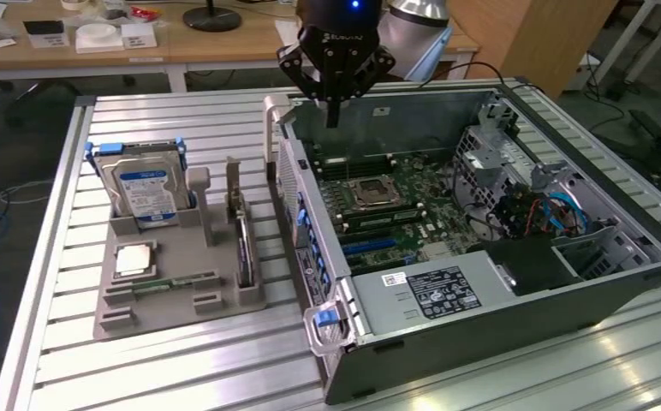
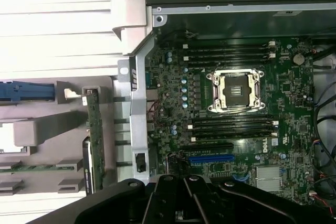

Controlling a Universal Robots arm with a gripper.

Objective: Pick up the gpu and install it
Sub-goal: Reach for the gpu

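Note:
The gpu (image 1: 242, 244) stands on edge in a slot of the grey holder (image 1: 222, 301), on the exterior view's left of the open computer case (image 1: 604, 282). In the wrist view the gpu (image 2: 95, 129) is a thin greenish card edge with a silvery bracket at one end. My black gripper (image 1: 333, 116) hangs shut and empty above the case's far corner, apart from the gpu. Its closed fingers meet over the motherboard (image 2: 173, 103) in the wrist view, where the gripper (image 2: 184, 182) sits close to a blue expansion slot (image 2: 211, 158).
The holder also carries a silver hard drive with a blue label (image 1: 145, 188), a square chip (image 1: 134, 259) and a green memory stick (image 1: 176, 282). The board has an empty processor socket (image 1: 373, 193). Cables and drive bays (image 1: 536, 205) crowd the case's right side. A wooden desk (image 1: 239, 43) stands behind the slatted table (image 1: 148, 377).

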